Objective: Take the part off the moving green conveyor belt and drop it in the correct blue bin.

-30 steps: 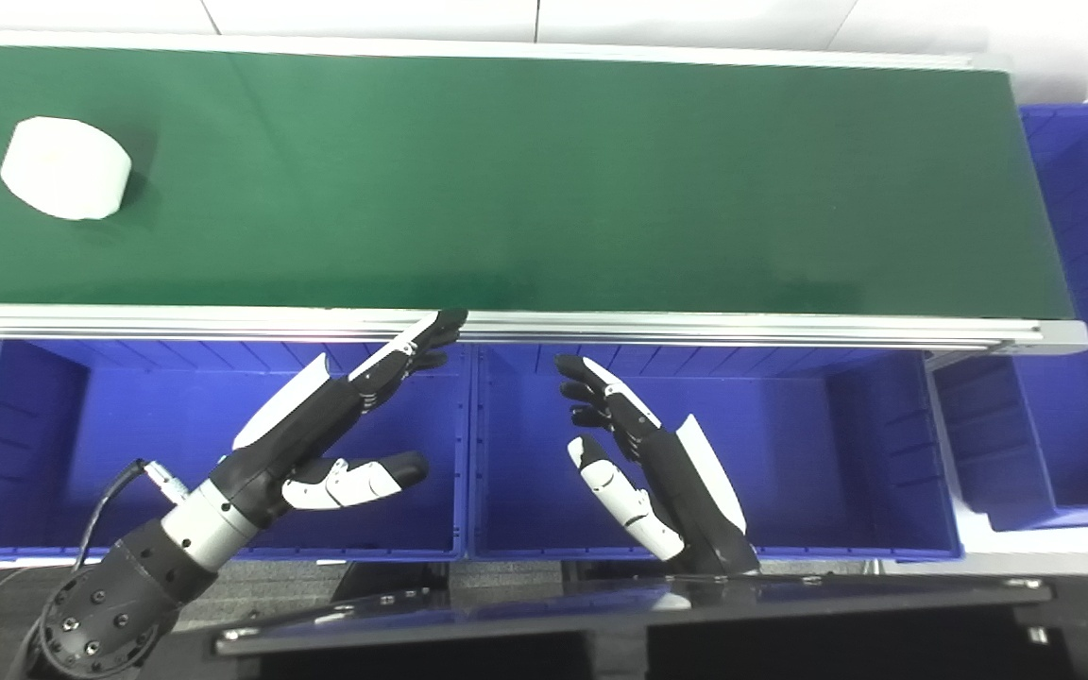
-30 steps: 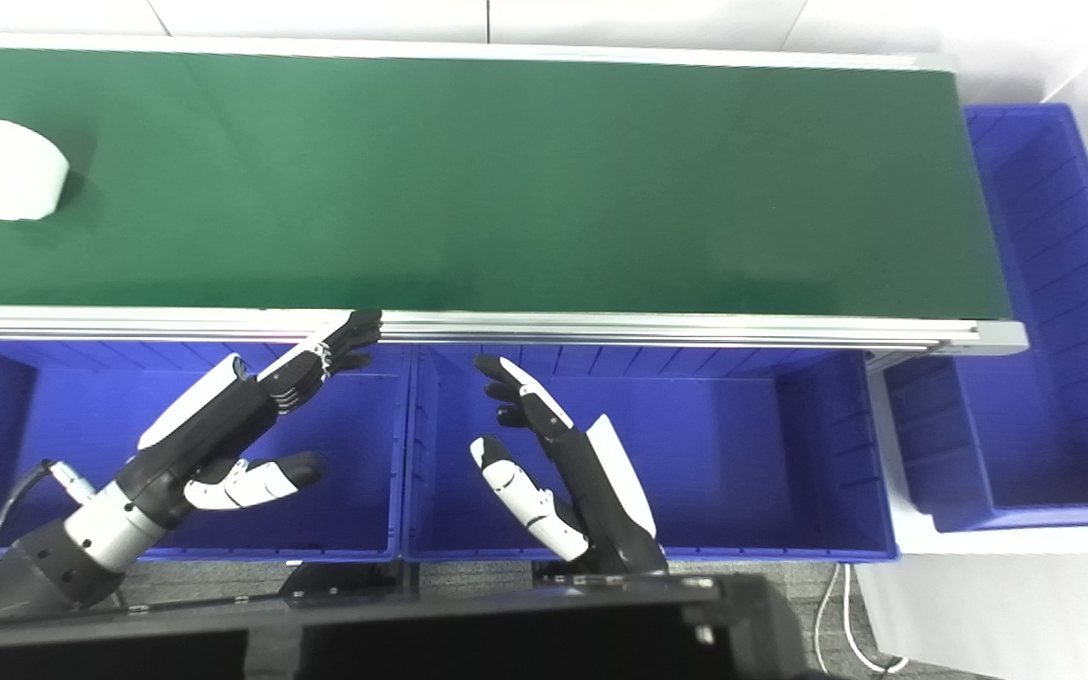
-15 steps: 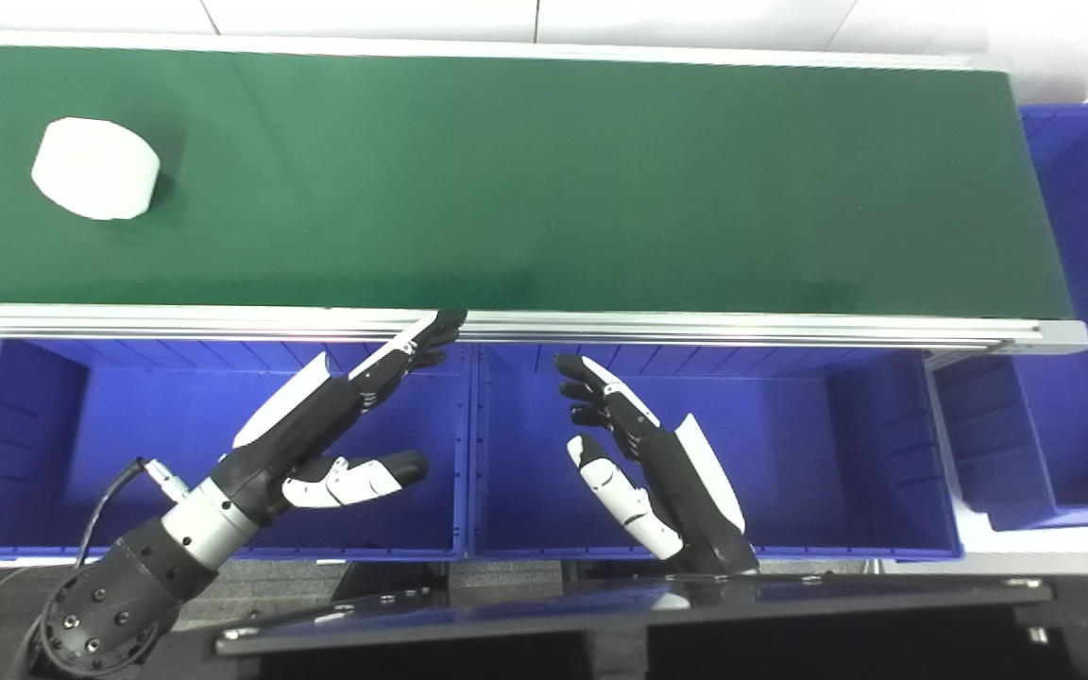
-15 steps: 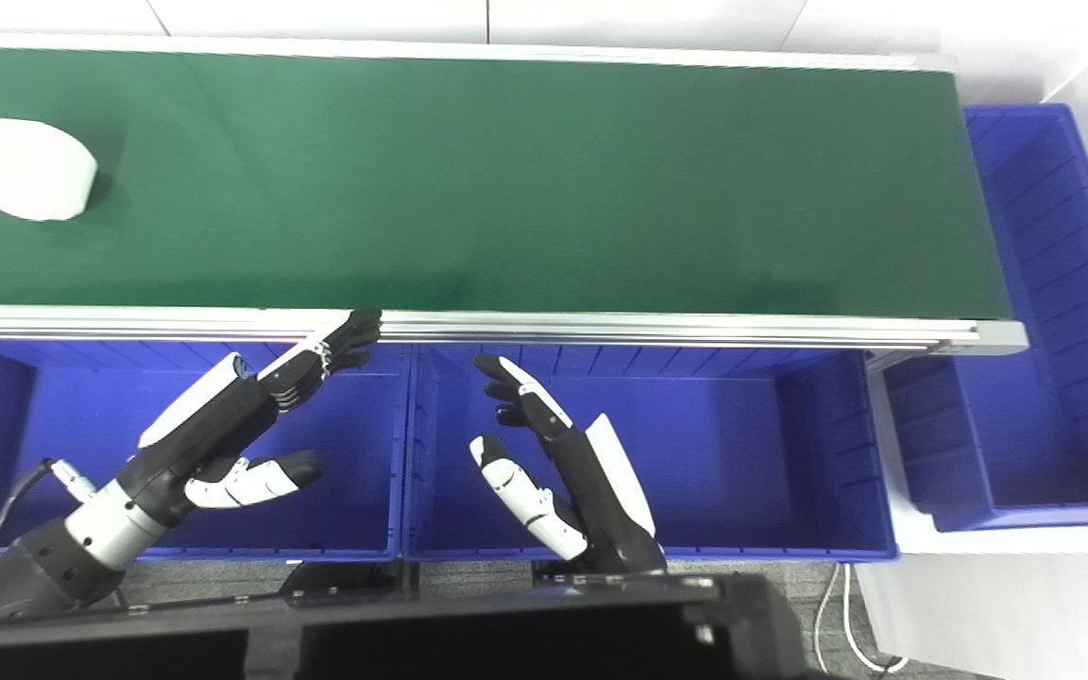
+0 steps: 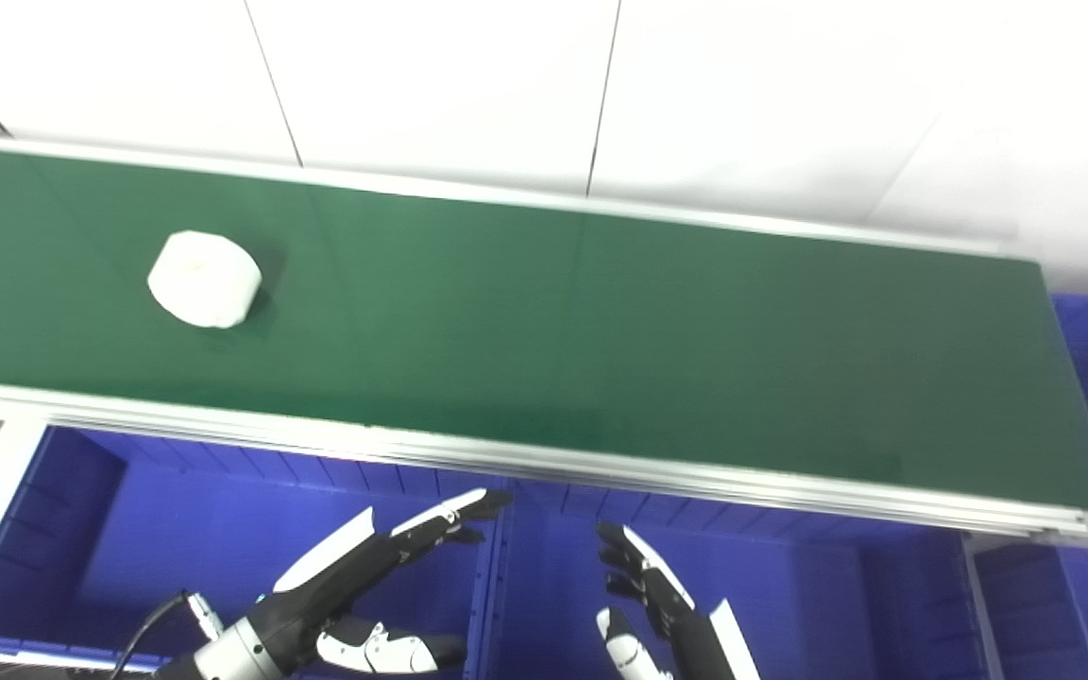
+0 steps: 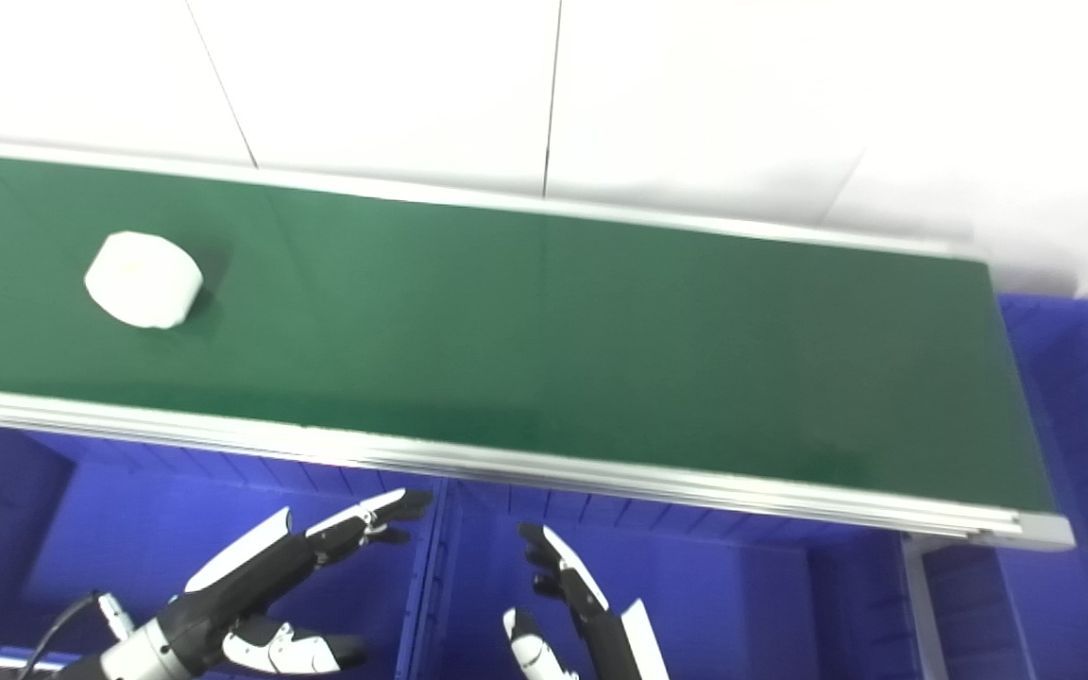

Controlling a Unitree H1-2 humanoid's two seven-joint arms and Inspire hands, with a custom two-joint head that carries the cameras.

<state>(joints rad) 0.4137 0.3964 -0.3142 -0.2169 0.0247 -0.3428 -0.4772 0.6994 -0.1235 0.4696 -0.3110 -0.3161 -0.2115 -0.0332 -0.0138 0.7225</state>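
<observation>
A white, squat cylindrical part [image 5: 205, 293] lies on the green conveyor belt [image 5: 601, 331] towards its left end; it also shows in the right eye view [image 6: 144, 293]. My left hand [image 5: 365, 586] is open and empty, fingers stretched over the left blue bin [image 5: 128, 529], well below and right of the part. My right hand [image 5: 662, 614] is open and empty over the middle blue bin [image 5: 837, 604], partly cut off by the picture's bottom edge.
A third blue bin [image 6: 1087, 397] stands beyond the belt's right end. An aluminium rail [image 5: 601, 467] runs along the belt's near edge, between the belt and the bins. A white panelled wall [image 5: 601, 85] rises behind the belt.
The camera has tilted up, so the whole picture has shifted down and the wall shows. The white part has travelled right along the belt. Both hands hold the same open pose.
</observation>
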